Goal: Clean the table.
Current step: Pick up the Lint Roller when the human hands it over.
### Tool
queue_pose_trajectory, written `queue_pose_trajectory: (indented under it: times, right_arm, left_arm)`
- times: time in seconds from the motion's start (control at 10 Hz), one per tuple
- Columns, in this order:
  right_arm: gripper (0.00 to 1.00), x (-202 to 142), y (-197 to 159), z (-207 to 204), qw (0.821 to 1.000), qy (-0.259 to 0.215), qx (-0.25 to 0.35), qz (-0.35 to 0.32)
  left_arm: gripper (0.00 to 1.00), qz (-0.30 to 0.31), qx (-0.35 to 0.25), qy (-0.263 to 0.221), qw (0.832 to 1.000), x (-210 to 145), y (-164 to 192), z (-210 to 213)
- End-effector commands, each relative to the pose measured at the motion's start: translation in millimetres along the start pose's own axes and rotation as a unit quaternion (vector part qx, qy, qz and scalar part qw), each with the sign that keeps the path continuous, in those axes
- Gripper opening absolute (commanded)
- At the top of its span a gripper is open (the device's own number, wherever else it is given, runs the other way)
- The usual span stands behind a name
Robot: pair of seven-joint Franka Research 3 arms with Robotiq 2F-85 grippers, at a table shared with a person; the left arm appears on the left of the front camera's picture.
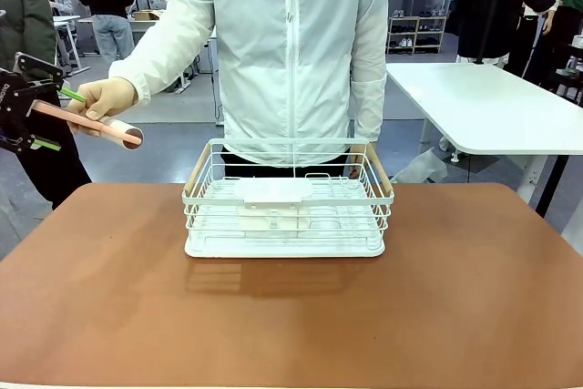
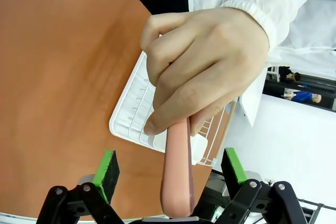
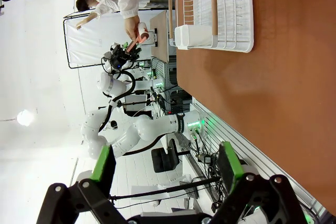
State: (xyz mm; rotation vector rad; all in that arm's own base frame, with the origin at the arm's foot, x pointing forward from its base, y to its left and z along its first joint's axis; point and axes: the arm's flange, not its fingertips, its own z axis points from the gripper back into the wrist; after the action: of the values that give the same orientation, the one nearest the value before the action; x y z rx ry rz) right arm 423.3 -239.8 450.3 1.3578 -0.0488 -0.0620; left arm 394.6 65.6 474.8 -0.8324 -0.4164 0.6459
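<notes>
**Handover of roller to left tool: grip not yet taken**

Right tool (image 3: pixel 165 163): fingers apart, nothing between them. It was held off to the side of the surface (image 1: pixel 291 316), looking along its edge. Judged to be parked there so the left side had room to work.

Left tool (image 2: pixel 170 169): fingers wide apart, raised beyond the surface's far-left corner. The pink handle of a roller (image 2: pixel 177 171) lay between the green pads (image 2: pixel 107 174), running along the fingers, with a gap on each side and neither pad touching it. The tool was placed to receive, so closing would clamp across the handle.

The person's hand (image 2: pixel 205 72) held the roller at its upper end, next to the white roll. That left the lower handle free for the tool, so the placement looked deliberate. It appeared to be a lint roller and is judged to be the cleaning implement.

The reddish-brown surface filled the near and middle field. A white wire rack (image 1: pixel 284 245) stood on it at the far middle, in front of the person, and cleaning would have to go around it or wait for its removal.

Beyond, at far right and well apart, stood a white-topped table (image 1: pixel 492 107).

Risk noted: if the hand let go before the pads closed, the roller would drop.
</notes>
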Motion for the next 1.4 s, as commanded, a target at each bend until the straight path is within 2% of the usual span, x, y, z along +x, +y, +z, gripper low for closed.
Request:
queue_pose_trajectory:
  times: [0.0,0.3,0.6,0.7,0.8,0.9,1.0,1.1,1.2,1.3]
  right_arm:
    - [1.00,-1.2,1.6,0.1,1.000,-0.001,0.000,0.001]
    - [1.00,-1.2,1.6,0.1,1.000,-0.001,0.000,0.001]
    - [1.00,-1.2,1.6,0.1,1.000,-0.001,0.000,0.001]
    - [1.00,-1.2,1.6,0.1,1.000,-0.001,0.000,0.001]
    - [1.00,-1.2,1.6,0.1,1.000,-0.001,0.000,0.001]
    - [1.00,-1.2,1.6,0.1,1.000,-0.001,0.000,0.001]
    - [1.00,-1.2,1.6,0.1,1.000,-0.001,0.000,0.001]
    - [1.00,-1.2,1.6,0.1,1.000,-0.001,0.000,0.001]
    - [1.00,-1.2,1.6,0.1,1.000,-0.001,0.000,0.001]
    - [1.00,-1.2,1.6,0.1,1.000,-0.001,0.000,0.001]
  left_arm:
    - [1.00,-0.006,-0.009,-0.024,1.000,3.8,-2.7,-6.4]
    - [0.98,0.002,-0.010,-0.019,1.000,8.5,-2.0,-11.8]
    - [0.66,0.003,-0.016,-0.024,1.000,11.2,-3.2,-11.8]
    - [0.58,0.002,-0.020,-0.020,1.000,10.7,-3.7,-11.8]
    - [0.46,0.003,-0.020,-0.021,1.000,10.5,-3.6,-12.9]
    - [0.38,0.003,-0.022,-0.020,1.000,10.3,-4.2,-12.4]
    - [0.26,0.002,-0.022,-0.019,1.000,9.2,-4.7,-13.0]
    - [0.18,0.002,-0.021,-0.019,1.000,8.7,-4.9,-12.9]
    - [0.06,0.001,-0.020,-0.019,1.000,8.8,-4.8,-13.4]
    - [0.00,0.002,-0.021,-0.020,1.000,9.2,-4.8,-13.3]
